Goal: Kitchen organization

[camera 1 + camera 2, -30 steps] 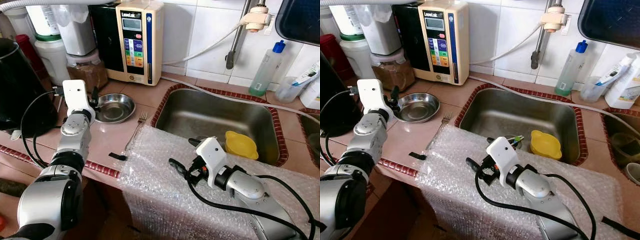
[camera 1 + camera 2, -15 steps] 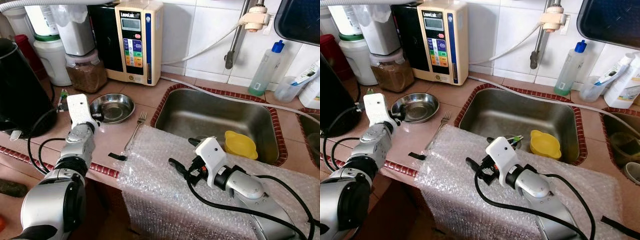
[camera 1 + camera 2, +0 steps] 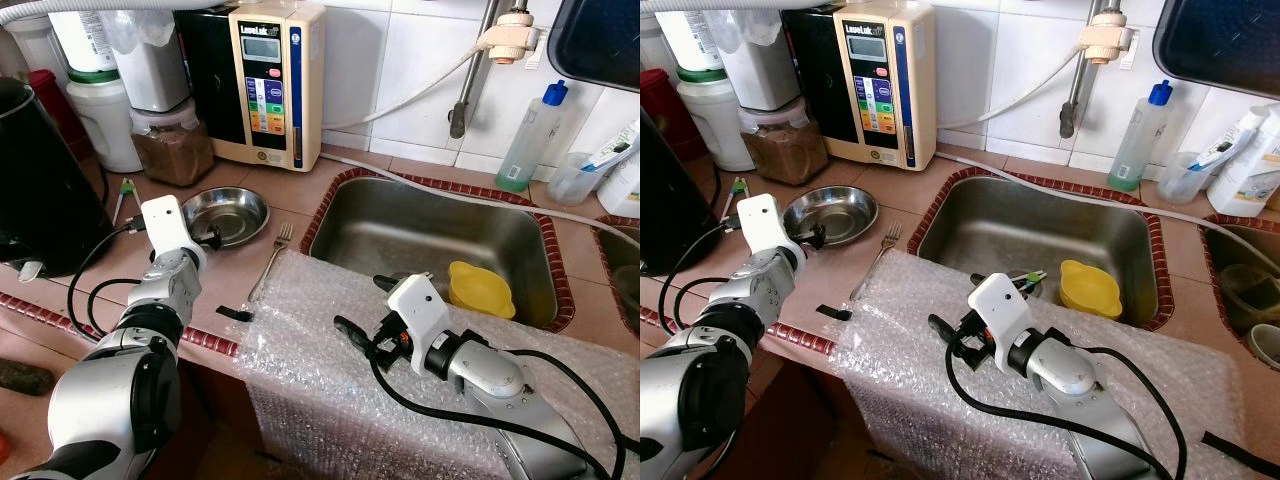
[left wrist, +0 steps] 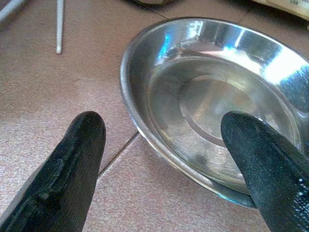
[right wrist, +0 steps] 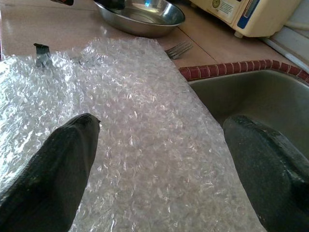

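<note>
A shallow steel bowl (image 3: 230,214) sits on the tiled counter left of the sink (image 3: 372,207). My left gripper (image 3: 209,239) is low at the bowl's near rim. In the left wrist view the left gripper (image 4: 164,145) is open, with one of its fingers (image 4: 72,164) over the counter and the other over the bowl (image 4: 217,96). A fork (image 3: 272,260) lies between bowl and sink, its handle beside a bubble wrap sheet (image 3: 320,380). My right gripper (image 3: 362,306) hovers open over the bubble wrap (image 5: 125,121), holding nothing. A yellow cup (image 3: 482,290) lies in the sink.
A black kettle (image 3: 35,190) stands at the left, with jars (image 3: 172,145) and a water ionizer (image 3: 270,80) along the back wall. A clear bottle with a blue cap (image 3: 530,135) stands behind the sink. A small black piece (image 3: 235,314) lies near the counter's front edge.
My left arm has lowered, and its gripper has come from the bowl's left side to its near rim. The right gripper has barely shifted.
</note>
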Controlling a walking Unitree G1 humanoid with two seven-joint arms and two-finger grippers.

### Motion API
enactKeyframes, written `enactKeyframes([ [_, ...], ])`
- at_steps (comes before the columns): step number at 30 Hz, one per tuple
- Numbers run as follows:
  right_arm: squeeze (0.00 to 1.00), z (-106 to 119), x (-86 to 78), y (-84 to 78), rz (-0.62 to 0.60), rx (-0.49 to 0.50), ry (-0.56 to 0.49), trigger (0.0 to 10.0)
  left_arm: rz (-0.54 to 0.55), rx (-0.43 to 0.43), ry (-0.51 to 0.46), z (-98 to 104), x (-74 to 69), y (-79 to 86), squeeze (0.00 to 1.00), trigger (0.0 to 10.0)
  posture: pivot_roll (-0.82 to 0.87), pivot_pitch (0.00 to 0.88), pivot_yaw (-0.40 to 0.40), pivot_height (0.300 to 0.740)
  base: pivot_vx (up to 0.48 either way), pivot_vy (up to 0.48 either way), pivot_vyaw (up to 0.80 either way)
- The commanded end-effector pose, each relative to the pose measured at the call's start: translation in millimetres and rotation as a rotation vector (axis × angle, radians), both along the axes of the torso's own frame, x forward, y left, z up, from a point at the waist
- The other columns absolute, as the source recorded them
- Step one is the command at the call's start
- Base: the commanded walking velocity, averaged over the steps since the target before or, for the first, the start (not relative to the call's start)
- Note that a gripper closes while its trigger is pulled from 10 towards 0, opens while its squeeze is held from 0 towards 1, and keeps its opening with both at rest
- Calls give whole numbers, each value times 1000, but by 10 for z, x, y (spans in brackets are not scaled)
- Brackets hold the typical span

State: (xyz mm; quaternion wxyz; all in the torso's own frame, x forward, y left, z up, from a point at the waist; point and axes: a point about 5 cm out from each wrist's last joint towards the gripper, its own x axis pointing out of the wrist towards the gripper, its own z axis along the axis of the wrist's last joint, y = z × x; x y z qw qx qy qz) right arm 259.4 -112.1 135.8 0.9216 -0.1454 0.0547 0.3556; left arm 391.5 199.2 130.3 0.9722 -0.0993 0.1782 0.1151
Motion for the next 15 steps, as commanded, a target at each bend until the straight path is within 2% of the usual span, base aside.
enactKeyframes([
  [1,0,46,26,16,5,-2,-19,10000,-45,37,55,-17,4,-61,0,6039,33,0,50,740,0,0,0],
  [2,0,46,26,16,5,-2,-19,10000,-45,37,55,-17,4,-61,0,6039,33,0,50,740,0,0,0],
  [3,0,52,31,24,7,-1,-20,10000,-49,24,56,-24,1,-64,0,0,34,0,48,740,0,0,0],
  [9,0,54,45,22,11,-5,-22,10000,-69,-12,40,8,18,-85,0,0,37,0,45,740,0,0,0],
  [15,0,55,56,20,12,-8,-24,10000,-38,-51,34,44,28,-51,0,0,38,0,45,740,0,0,0],
])
